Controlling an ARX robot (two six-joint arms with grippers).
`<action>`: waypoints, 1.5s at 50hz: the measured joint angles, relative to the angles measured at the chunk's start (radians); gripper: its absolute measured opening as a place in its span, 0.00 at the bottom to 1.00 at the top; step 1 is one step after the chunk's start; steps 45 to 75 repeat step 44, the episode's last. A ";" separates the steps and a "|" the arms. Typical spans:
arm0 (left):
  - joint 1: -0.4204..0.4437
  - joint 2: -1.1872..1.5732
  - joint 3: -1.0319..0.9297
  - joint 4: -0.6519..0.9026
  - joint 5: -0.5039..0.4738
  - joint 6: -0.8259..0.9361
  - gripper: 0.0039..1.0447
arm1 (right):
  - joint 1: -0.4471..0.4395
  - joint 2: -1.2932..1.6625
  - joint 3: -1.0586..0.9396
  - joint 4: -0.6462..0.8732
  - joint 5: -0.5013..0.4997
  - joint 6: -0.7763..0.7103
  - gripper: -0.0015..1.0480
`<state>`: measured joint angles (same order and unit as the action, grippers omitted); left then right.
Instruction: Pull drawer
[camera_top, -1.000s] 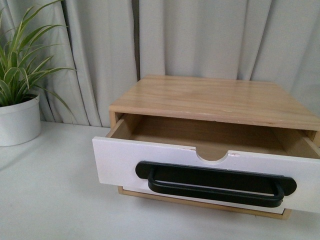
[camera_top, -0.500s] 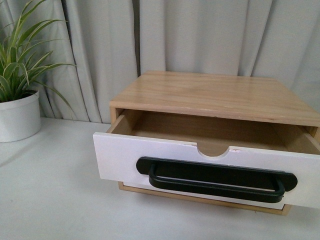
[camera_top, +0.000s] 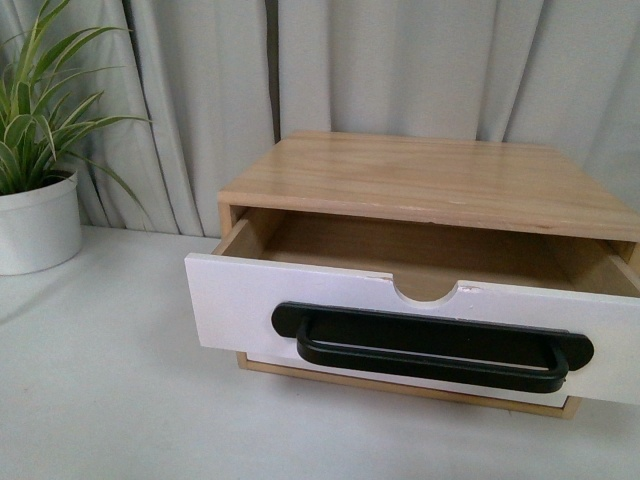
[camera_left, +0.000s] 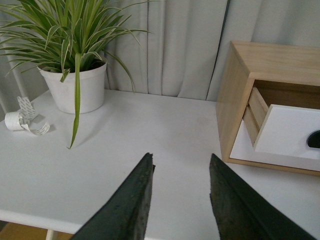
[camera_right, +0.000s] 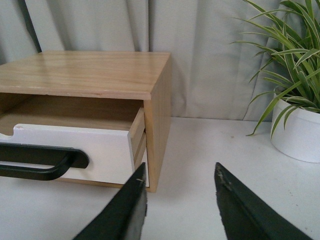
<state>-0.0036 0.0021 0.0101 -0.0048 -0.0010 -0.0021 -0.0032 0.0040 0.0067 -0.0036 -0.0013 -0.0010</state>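
The white-fronted drawer (camera_top: 240, 305) stands pulled partway out of its light wood cabinet (camera_top: 430, 180), its inside showing bare wood. A long black bar handle (camera_top: 430, 345) runs across the front, under a half-round notch (camera_top: 425, 290). Neither arm shows in the front view. My left gripper (camera_left: 181, 162) is open over the white table, to the left of the cabinet (camera_left: 235, 100), away from the drawer (camera_left: 290, 132). My right gripper (camera_right: 180, 172) is open too, off the cabinet's right corner (camera_right: 157, 130), with the handle's end (camera_right: 60, 162) some way off. Nothing is held.
A potted spider plant (camera_top: 40, 215) stands at the back left of the white table (camera_top: 100, 400); another pot (camera_right: 300, 132) stands right of the cabinet. A curl of white tape (camera_left: 22, 120) lies beside the left pot (camera_left: 75, 90). Grey curtains (camera_top: 400, 70) hang behind.
The whole scene has shifted up slightly in the front view, as if the camera tilted. The drawer stays pulled out by about the same amount.
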 joint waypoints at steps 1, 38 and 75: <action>0.000 0.000 0.000 0.000 0.000 0.000 0.42 | 0.000 0.000 0.000 0.000 0.000 0.000 0.45; 0.000 0.000 0.000 0.000 0.000 0.000 0.95 | 0.000 0.000 0.000 0.000 0.000 0.001 0.91; 0.000 0.000 0.000 0.000 0.000 0.000 0.95 | 0.000 0.000 0.000 0.000 0.000 0.001 0.91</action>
